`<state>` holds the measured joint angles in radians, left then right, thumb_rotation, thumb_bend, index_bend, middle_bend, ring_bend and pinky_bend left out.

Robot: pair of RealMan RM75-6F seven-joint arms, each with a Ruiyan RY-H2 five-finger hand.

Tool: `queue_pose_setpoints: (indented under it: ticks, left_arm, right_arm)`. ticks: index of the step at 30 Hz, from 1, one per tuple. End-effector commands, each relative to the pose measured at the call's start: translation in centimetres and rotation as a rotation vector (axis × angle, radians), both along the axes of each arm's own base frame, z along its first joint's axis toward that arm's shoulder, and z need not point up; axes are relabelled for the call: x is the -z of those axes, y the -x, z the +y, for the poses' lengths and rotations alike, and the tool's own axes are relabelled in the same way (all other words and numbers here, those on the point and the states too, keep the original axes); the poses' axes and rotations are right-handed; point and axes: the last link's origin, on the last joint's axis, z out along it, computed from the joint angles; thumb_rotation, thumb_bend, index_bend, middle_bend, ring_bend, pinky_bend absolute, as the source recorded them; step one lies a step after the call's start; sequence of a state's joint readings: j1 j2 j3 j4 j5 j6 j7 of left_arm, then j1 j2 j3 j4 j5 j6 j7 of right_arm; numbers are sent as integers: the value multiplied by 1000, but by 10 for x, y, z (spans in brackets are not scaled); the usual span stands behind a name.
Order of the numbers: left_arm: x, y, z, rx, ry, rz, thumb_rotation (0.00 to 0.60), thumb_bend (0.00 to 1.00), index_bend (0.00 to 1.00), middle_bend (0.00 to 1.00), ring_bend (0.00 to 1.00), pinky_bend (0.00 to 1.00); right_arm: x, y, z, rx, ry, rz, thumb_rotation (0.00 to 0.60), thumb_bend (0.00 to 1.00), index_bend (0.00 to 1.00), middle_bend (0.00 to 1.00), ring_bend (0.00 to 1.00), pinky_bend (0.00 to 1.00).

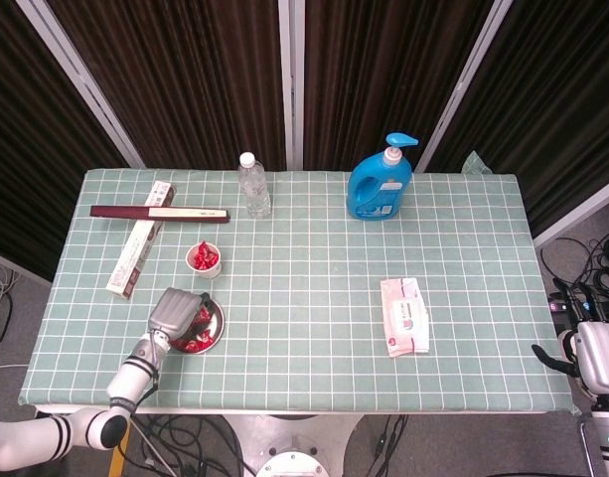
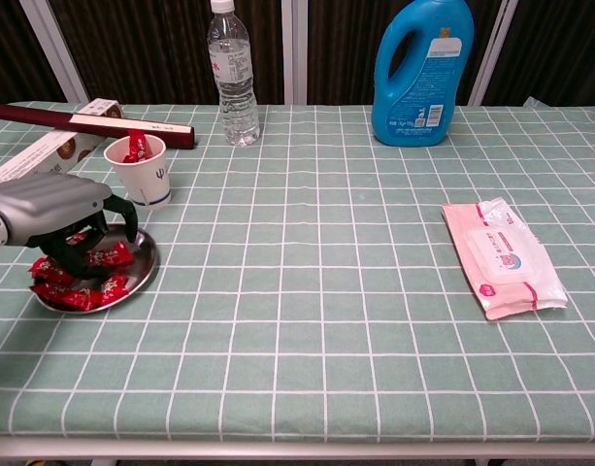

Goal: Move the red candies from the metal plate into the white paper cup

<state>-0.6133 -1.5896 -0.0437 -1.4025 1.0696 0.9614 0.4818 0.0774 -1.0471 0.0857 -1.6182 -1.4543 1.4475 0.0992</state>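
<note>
The metal plate [image 2: 142,275] [image 1: 218,323] lies at the table's front left with several red candies [image 2: 79,296] [image 1: 193,344] on it. My left hand [image 2: 54,216] [image 1: 175,311] hovers low over the plate, its fingers [image 2: 66,258] curled down among the candies and touching them. Its palm hides whether a candy is pinched. Just behind the plate stands the white paper cup [image 2: 142,175] [image 1: 206,261], with red candy [image 2: 134,148] showing inside. My right hand [image 1: 594,363] hangs off the table's right edge, away from everything, and its fingers are unclear.
A long box [image 2: 45,150] and a dark red stick [image 2: 93,121] lie behind the cup. A water bottle [image 2: 233,73] and a blue detergent bottle [image 2: 423,68] stand at the back. A pink wipes pack [image 2: 501,257] lies to the right.
</note>
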Motion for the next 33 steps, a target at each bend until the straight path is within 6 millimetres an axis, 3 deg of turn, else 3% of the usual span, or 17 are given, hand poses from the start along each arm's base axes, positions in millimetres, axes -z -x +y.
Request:
queue_pose_setpoints:
  ticks: [1,18,26,29,33]
  left_arm:
    - [1,2,0,-7,3,9,600,283,433,877,929,1000]
    - [3,5,-3,-13,-13,32,600,288,544,880,930,1000]
    - [2,9,0,-13,-16,25,600,400,633,890,932,1000]
    - [-5,5,4,-9,-44,-19,600,411,650,893,934,1000]
    - [-29,-12,18,-6,-93,-144,600,410,651,894,935,1000]
  right_arm:
    - [0,0,0,3,0,0,600,82,16,237,52,435]
    - [0,1,1,5,-1,0,600,82,16,237,52,436]
    - [0,0,1,2,-2,-1,600,81,16,240,52,436]
    - [0,0,1,3,-1,-2,600,81,16,240,52,436]
    - [-1,1,1,5,0,-2,600,82,16,240,52,436]
